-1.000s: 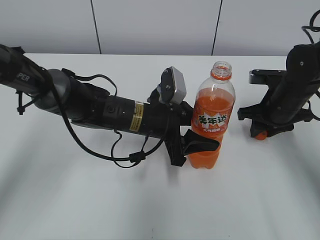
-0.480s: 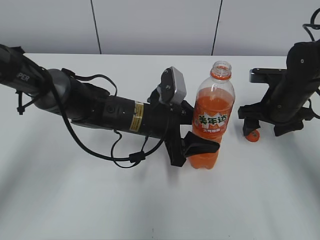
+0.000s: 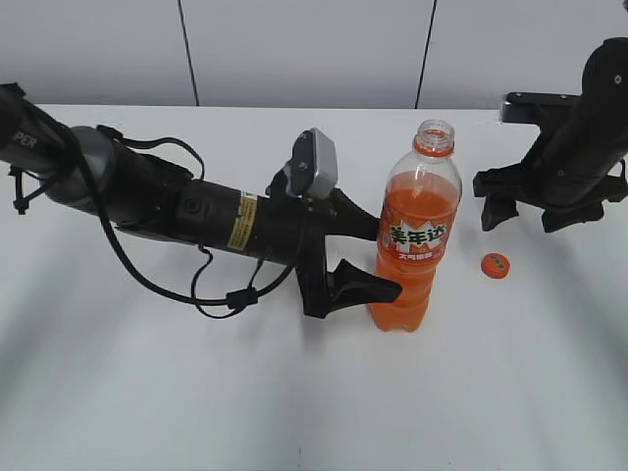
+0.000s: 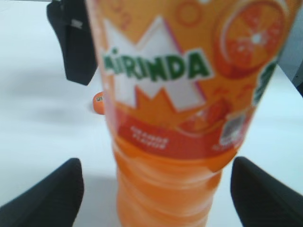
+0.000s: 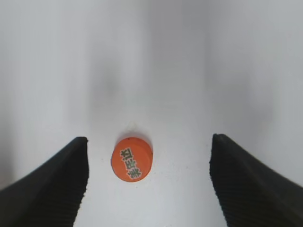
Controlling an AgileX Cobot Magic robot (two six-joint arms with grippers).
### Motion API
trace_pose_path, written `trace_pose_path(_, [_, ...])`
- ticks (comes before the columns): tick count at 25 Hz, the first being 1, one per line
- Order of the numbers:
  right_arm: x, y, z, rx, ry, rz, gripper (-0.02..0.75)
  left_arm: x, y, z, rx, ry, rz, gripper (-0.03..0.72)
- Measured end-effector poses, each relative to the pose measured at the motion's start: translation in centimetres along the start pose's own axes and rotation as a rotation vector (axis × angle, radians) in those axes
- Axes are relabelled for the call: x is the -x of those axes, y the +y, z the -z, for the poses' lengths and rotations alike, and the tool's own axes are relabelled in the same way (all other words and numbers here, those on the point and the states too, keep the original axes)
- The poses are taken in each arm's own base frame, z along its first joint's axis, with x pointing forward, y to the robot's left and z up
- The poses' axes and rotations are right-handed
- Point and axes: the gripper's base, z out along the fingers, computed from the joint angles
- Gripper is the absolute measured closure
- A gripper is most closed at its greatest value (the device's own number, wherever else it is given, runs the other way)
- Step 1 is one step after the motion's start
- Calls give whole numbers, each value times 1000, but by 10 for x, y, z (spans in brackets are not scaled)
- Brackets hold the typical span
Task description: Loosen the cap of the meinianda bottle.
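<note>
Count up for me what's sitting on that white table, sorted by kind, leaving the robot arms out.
Soda bottles: 1, the open meinianda bottle, standing upright.
Loose caps: 1, the orange cap, lying on the table right of the bottle.
Total: 2

Bright even light; soft shadows on table (image 3: 147, 392); left wrist close-up blurred.

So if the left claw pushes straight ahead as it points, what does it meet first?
Probably the tall clear plastic bottle of orange soda, standing directly ahead between its open jaws; the exact gap is unclear.
</note>
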Motion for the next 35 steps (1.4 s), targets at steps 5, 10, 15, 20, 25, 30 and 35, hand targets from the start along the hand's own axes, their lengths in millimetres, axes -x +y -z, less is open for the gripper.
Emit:
trace_pose_path(5, [6, 1, 22, 10, -61, 0, 143, -9, 5, 17, -39, 85, -47, 105])
trace_pose_path(10, [21, 4, 51, 26, -159, 1, 143, 1, 14, 43, -5, 146, -56, 105])
trace_pose_path(15, [43, 6, 92, 35, -288, 14, 143, 23, 29, 76, 174, 218, -42, 105])
trace_pose_path(20, [66, 6, 132, -12, -374, 62, 143, 49, 51, 115, 548, 344, -79, 113])
trace_pose_path(25, [82, 2, 168, -87, -416, 101, 143, 64, 70, 163, 1038, 484, -27, 136])
trace_pose_path(30, [87, -2, 197, -149, -408, 107, 143, 69, 67, 202, 1343, 549, 171, 144])
trace_pose_path(35, [83, -5, 221, -186, -331, 105, 143, 73, 49, 220, 1341, 594, 404, 146])
